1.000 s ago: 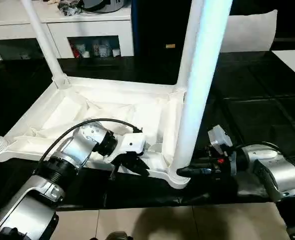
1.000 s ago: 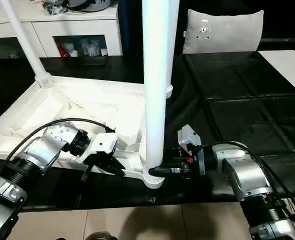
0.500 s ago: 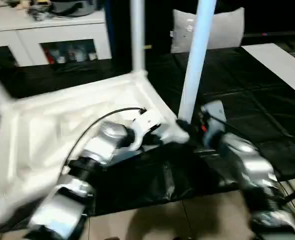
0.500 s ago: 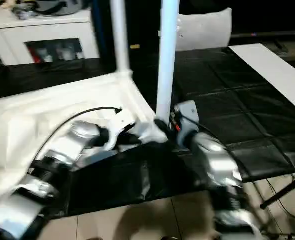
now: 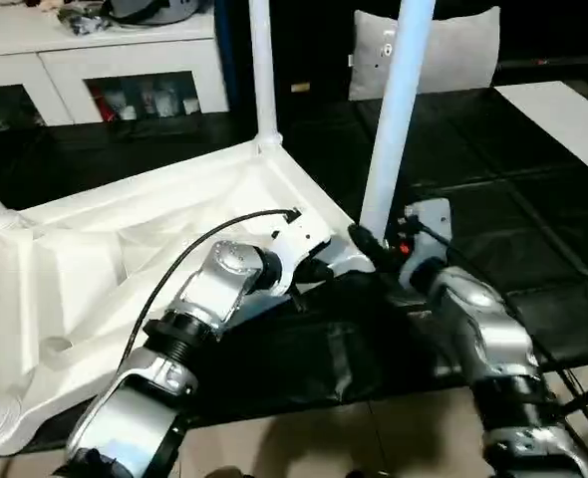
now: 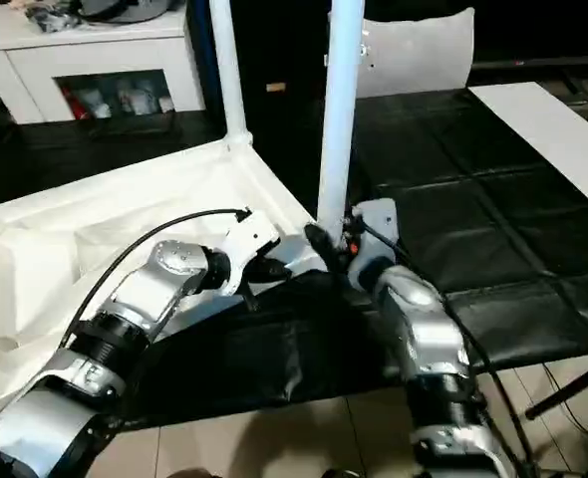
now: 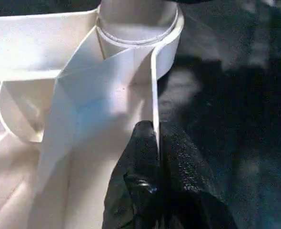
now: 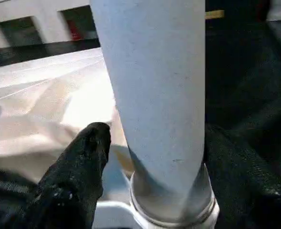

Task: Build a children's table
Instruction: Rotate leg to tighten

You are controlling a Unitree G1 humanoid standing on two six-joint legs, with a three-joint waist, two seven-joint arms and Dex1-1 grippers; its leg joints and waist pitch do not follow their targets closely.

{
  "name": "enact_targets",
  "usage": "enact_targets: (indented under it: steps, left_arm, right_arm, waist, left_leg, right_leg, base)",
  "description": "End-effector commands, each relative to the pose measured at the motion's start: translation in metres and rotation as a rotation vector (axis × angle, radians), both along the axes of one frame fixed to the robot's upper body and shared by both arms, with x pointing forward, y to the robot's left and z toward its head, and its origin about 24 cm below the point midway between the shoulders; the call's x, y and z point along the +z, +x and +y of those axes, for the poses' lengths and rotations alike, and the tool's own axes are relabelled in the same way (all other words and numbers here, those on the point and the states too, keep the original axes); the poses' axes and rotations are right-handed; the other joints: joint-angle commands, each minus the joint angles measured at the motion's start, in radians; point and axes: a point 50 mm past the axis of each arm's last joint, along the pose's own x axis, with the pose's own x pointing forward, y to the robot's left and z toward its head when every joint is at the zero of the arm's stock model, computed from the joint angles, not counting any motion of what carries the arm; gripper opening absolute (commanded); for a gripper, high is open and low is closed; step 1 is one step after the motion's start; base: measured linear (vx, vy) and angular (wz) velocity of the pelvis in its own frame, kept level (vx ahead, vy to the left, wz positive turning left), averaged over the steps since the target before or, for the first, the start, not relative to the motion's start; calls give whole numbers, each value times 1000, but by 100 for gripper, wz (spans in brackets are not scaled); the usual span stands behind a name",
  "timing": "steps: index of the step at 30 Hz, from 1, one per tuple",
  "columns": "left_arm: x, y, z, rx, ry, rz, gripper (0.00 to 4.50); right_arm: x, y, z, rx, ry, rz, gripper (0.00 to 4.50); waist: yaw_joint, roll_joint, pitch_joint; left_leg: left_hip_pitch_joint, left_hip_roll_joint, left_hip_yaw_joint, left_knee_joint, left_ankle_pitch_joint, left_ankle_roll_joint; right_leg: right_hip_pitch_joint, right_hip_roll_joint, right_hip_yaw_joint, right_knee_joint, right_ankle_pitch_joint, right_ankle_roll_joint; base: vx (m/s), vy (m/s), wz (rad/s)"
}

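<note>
Table top (image 5: 95, 269) lies upside down on the black mat (image 5: 533, 229), ribbed underside up, legs standing up from corner sockets. Near-right leg (image 5: 394, 110) rises just in front of both grippers. Left gripper (image 7: 152, 143) is pressed together on the thin rim of the top, right beside that leg's socket (image 7: 138, 21); the rim edge sits between its black fingers. Right gripper (image 8: 152, 143) sits at the leg's base from the right, fingers (image 8: 78, 162) spread either side of the tube, a gap visible on at least one side. A far leg (image 5: 262, 70) stands behind.

Versus a second ago: the top has swung round, its near-right corner now further from the robot and more central; the right fingers are wider apart than before.
</note>
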Motion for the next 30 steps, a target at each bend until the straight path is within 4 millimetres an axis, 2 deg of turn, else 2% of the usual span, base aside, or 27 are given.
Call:
enact_targets:
  steps: [1, 2, 4, 5, 7, 8, 10, 11, 12, 14, 17, 18, 20, 21, 22, 23, 25, 30]
  left_arm:
    - [19, -1, -4, -118, -27, -86, 0]
    - [18, -2, -1, -150, -20, -82, 0]
    - [15, -7, 8, -235, 1, -57, 0]
    - [14, -10, 14, -291, 18, -38, 0]
    - [13, -12, 17, -324, 23, -31, 0]
    - [13, -12, 17, -324, 23, -31, 0]
    - [14, -16, 23, -416, 35, -13, 0]
    - [15, -20, 29, -492, 50, 6, 0]
    - [15, -20, 29, -496, 51, 7, 0]
    - [14, -23, 37, -568, 96, 40, 0]
    - [15, -25, 42, -629, 129, 60, 0]
    - [14, -26, 44, -648, 138, 66, 0]
    - [14, -28, 45, -687, 157, 75, 0]
    - [14, -29, 46, -698, 161, 77, 0]
    - [14, -29, 46, -698, 161, 77, 0]
    - [14, -30, 46, -719, 165, 81, 0]
    - [15, -32, 45, -754, 169, 83, 0]
    - [15, -33, 42, -783, 171, 80, 0]
  right_arm:
    - [4, -6, 3, 132, 1, -26, 358]
    - [6, -9, -1, 173, -10, -31, 378]
    - [8, -15, -11, 284, -49, -38, 390]
    - [10, -20, -17, 357, -84, -44, 403]
    - [12, -22, -21, 389, -102, -42, 403]
    - [12, -22, -21, 389, -102, -42, 420]
    - [15, -26, -28, 493, -134, -45, 420]
    - [16, -32, -30, 604, -177, -56, 420]
    - [16, -33, -30, 611, -180, -57, 420]
    - [15, -39, -32, 732, -216, -48, 420]
    - [15, -42, -32, 810, -209, -34, 420]
    - [15, -43, -31, 833, -203, -27, 405]
    - [14, -44, -31, 882, -199, -12, 405]
    - [14, -45, -30, 897, -197, -7, 376]
    - [14, -45, -30, 897, -197, -7, 376]
    - [14, -46, -29, 923, -178, 6, 370]
    - [15, -46, -26, 961, -157, 16, 358]
    - [13, -46, -23, 1004, -138, 32, 309]
  waist:
    - [10, -13, -78]
    - [12, -12, -78]
    - [16, -10, -79]
    - [24, -10, -80]
    - [28, -12, -79]
    - [32, -10, -80]
    - [38, -10, -79]
    - [47, -13, -80]
    - [56, -14, -82]
    - [63, -16, -82]
    - [74, -19, -81]
    - [77, -20, -80]
    - [79, -18, -80]
    - [80, -19, -80]
    - [80, -18, -80]
    - [80, -25, -80]
    - [82, -23, -80]
    - [87, -25, -81]
  left_leg:
    - [3, 59, -31, -64, -20, 115]
    - [2, 57, -30, -63, -23, 120]
    - [2, 58, -30, -62, -28, 125]
    - [1, 59, -29, -61, -27, 131]
    - [2, 62, -29, -62, -28, 130]
    - [5, 63, -29, -62, -30, 125]
    - [8, 65, -28, -63, -41, 116]
    - [9, 64, -27, -62, -54, 114]
    - [10, 67, -26, -61, -45, 115]
    - [10, 70, -26, -61, -37, 121]
    - [10, 68, -24, -62, -42, 117]
    - [10, 68, -23, -62, -47, 114]
    - [10, 70, -24, -63, -51, 110]
    - [11, 72, -26, -64, -54, 107]
    - [12, 72, -26, -64, -56, 104]
    - [12, 72, -25, -64, -56, 102]
    - [9, 71, -26, -64, -55, 101]
    - [11, 71, -25, -64, -44, 98]
  right_leg:
    - [80, -95, 85, -70, -225, -37]
    - [80, -95, 86, -70, -222, -34]
    - [80, -95, 86, -69, -216, -35]
    - [80, -94, 87, -65, -202, -35]
    - [79, -94, 87, -65, -204, -34]
    - [76, -94, 87, -66, -213, -40]
    - [74, -96, 87, -68, -241, -45]
    - [75, -96, 86, -69, -260, -38]
    - [74, -97, 89, -65, -250, -37]
    - [71, -97, 90, -60, -231, -46]
    - [71, -99, 90, -63, -254, -47]
    - [72, -99, 90, -66, -271, -42]
    - [71, -98, 89, -67, -284, -38]
    - [70, -98, 89, -68, -290, -36]
    - [70, -98, 89, -69, -292, -36]
    - [70, -99, 90, -69, -292, -35]
    - [72, -100, 89, -67, -297, -32]
    - [71, -99, 89, -68, -299, -29]
  base:
    - [0, 0, 0]
    - [0, 0, 0]
    - [0, 0, 0]
    - [0, 0, 0]
    - [0, 0, 0]
    - [0, 0, 0]
    - [0, 0, 0]
    - [0, 0, 0]
    - [0, 0, 0]
    - [0, 0, 0]
    - [0, 0, 0]
    - [0, 0, 0]
    - [0, 0, 0]
    - [0, 0, 0]
    - [0, 0, 0]
    - [0, 0, 0]
    - [0, 0, 0]
    - [0, 0, 0]
